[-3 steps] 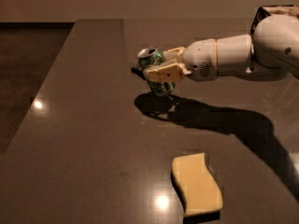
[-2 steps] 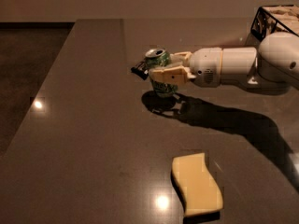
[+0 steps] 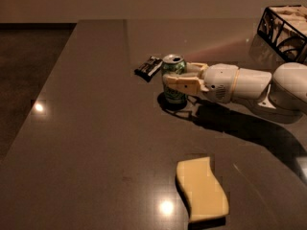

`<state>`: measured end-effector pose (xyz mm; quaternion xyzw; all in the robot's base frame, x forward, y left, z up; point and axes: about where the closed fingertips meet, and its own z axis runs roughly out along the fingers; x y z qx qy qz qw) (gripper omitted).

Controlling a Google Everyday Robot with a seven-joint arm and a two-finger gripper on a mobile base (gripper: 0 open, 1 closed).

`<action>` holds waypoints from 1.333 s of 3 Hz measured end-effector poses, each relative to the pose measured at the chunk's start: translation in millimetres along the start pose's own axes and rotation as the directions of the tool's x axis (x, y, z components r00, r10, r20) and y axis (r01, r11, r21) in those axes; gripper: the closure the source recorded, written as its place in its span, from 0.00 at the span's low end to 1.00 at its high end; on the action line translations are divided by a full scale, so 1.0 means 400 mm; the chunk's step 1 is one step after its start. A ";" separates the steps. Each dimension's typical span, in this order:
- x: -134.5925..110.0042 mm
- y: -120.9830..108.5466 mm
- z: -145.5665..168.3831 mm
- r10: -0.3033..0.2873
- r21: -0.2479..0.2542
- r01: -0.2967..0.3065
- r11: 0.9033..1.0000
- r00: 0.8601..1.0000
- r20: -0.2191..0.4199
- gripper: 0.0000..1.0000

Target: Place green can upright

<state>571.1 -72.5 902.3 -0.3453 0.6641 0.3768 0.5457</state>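
Observation:
The green can [image 3: 173, 67] stands upright on the dark table [image 3: 96, 143], its silver pull-tab top facing up. My gripper [image 3: 173, 79] reaches in from the right and is opening around the can, one beige finger [image 3: 184, 84] across its front and the other behind it. The can's base looks to be on or just above the tabletop.
A flat black packet [image 3: 148, 67] lies just left of the can. A yellow sponge [image 3: 201, 189] lies in the front right. A black wire basket [image 3: 284, 30] stands at the far right back. The table's left edge runs diagonally to the floor.
The arm has lowered and the can in the gripper has turned from tilted to upright, coming down close to the tabletop. The black packet now shows beside it.

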 end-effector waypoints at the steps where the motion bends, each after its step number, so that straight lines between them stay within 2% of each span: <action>1: 0.011 -0.006 -0.016 -0.020 0.034 0.018 0.999 0.998 0.061 0.27; 2: 0.006 -0.001 -0.011 -0.030 0.029 0.029 0.999 0.998 0.059 0.04; 4: 0.005 0.001 -0.008 -0.031 0.027 0.030 0.999 0.998 0.059 0.00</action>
